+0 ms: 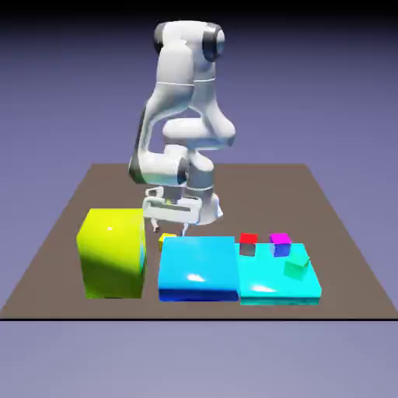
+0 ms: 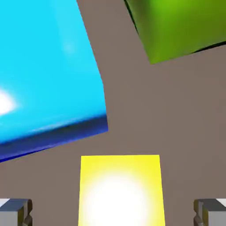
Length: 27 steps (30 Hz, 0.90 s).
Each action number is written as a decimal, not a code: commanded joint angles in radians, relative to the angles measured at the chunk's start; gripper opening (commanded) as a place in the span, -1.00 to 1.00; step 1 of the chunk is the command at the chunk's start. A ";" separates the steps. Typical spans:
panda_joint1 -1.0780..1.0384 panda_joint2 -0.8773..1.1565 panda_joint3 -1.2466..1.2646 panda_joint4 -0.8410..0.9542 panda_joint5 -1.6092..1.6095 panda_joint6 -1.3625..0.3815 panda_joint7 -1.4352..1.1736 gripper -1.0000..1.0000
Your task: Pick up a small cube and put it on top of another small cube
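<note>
Gripper (image 1: 171, 230) released, fingers apart, above yellow cube (image 1: 167, 240); height over it hard to judge. Yellow cube on table (image 1: 249, 183), at far side of blue block (image 1: 198, 268). Magenta-topped cube (image 1: 281, 245) to the right, apparently on the cyan slab (image 1: 276, 294), beside red-topped cube (image 1: 248, 244)

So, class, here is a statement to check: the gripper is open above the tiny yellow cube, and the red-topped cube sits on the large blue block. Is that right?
Not quite: the exterior view shows the red-topped cube on the cyan block. The gripper is indeed open above the tiny yellow cube.
</note>
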 commanded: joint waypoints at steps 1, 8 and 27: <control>0.036 0.032 -0.024 0.007 -0.007 -0.024 0.022 0.00; 0.134 0.120 -0.090 0.026 -0.026 -0.089 0.083 -1.00; -0.471 -0.203 0.113 0.060 -0.121 -0.017 -0.006 -1.00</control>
